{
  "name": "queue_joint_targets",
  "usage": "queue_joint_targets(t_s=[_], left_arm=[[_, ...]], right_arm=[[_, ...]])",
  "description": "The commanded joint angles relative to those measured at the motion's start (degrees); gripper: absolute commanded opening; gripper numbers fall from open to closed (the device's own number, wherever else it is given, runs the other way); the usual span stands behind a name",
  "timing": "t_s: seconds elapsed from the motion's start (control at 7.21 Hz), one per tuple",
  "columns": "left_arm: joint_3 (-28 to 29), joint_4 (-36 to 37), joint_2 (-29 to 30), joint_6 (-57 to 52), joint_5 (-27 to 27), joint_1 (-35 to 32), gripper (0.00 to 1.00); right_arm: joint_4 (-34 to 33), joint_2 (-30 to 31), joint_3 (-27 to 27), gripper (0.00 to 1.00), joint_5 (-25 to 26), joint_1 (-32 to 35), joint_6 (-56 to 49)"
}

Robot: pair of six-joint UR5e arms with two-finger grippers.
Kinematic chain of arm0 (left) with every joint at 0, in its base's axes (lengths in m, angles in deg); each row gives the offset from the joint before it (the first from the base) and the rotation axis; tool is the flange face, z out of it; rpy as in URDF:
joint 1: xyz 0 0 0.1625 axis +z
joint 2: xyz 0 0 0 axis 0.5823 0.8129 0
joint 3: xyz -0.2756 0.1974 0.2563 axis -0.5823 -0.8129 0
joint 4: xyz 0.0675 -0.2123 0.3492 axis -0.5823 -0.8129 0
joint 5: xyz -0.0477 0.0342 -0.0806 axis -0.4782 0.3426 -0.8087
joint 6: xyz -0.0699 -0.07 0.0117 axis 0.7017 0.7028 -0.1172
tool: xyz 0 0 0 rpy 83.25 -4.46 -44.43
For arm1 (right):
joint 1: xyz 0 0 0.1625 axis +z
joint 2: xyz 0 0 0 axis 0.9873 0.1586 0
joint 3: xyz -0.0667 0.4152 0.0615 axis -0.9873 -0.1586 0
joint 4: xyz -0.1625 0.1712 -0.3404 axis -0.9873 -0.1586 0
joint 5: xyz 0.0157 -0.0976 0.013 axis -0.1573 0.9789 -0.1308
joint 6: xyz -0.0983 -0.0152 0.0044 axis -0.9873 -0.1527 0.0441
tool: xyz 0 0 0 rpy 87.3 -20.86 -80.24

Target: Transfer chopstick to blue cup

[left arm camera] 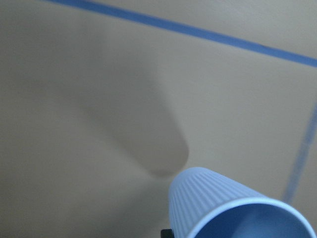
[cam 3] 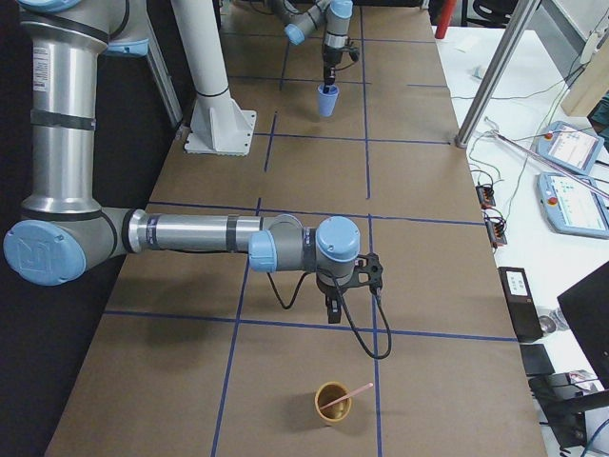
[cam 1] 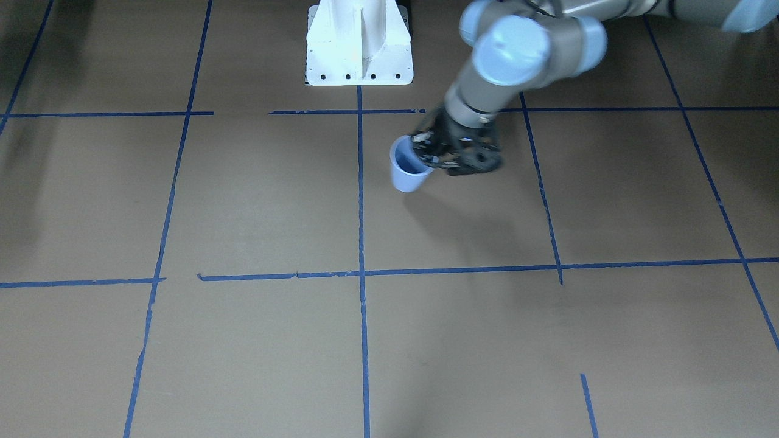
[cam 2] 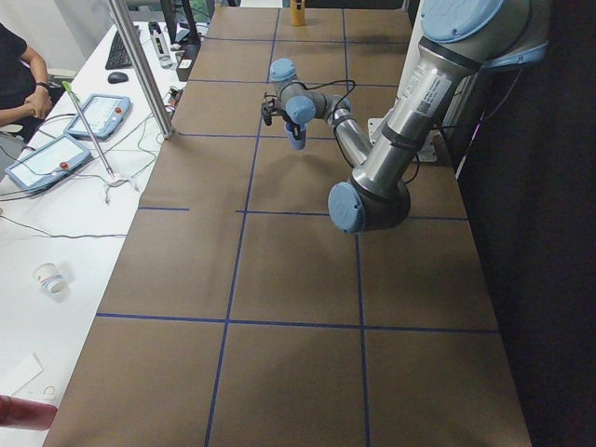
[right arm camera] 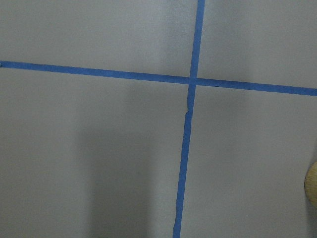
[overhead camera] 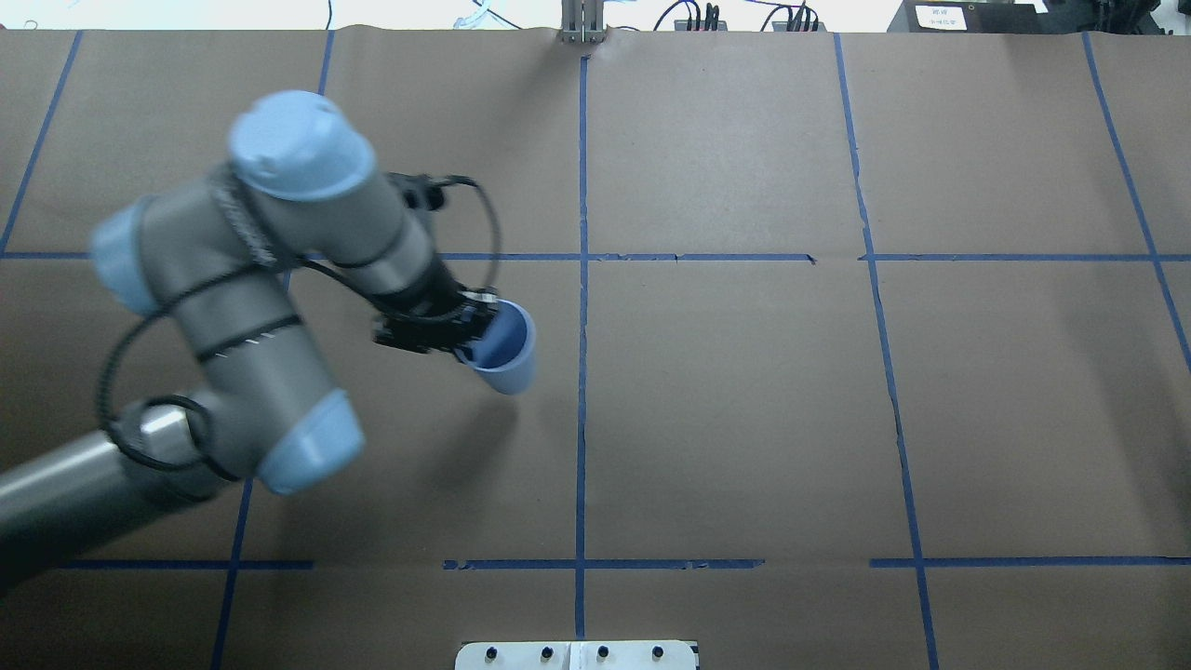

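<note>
Reference landmark: white robot base.

1. Left gripper: clamped on the rim of the blue cup. One finger sits inside the mouth and the other outside the wall. The cup is tilted and held clear of the table; its shadow falls apart from it on the brown paper. The cup is near the base, in front of it and slightly to the robot's left. Nothing is visible inside the cup.

2. Chopstick: a pale pink stick leaning in the tan cup, upper end projecting over the rim. The tan cup stands upright on the table, well apart from the base, toward the table end on the robot's right.

3. Right gripper: pointing down over the table, between the base and the tan cup. It is near the chopstick but not touching it; the chopstick lies beyond it, on the side away from the base. Its fingers are wide open.
</note>
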Motion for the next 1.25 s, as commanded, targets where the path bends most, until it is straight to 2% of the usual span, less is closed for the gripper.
queue_joint_targets(t_s=[0.0,0.28,0.69,0.83,0.97,1.11], left_arm=[[4.24,2.64,7.31,1.34,5.31,4.14,0.0],[7.4,2.2,8.46,0.99,6.81,4.32,0.0],[9.0,0.97,8.73,1.08,6.73,5.99,0.0],[9.52,0.88,8.73,1.08,6.73,6.16,0.05],[9.61,-0.6,8.64,0.99,6.73,6.08,0.17],[9.62,-1.05,8.38,0.99,6.73,6.08,0.56]], right_arm=[[0.45,0.02,-0.78,1.0,0.03,0.0,-0.12],[0.54,0.02,-0.96,1.0,0.03,0.0,-0.12],[0.54,-0.06,-0.96,1.0,0.03,0.0,-0.12],[0.62,-0.06,-0.96,1.0,0.03,0.0,-0.12],[0.54,-0.06,-0.87,1.0,0.03,0.0,-0.03],[0.54,-0.15,-0.87,1.0,0.03,0.0,0.14]])
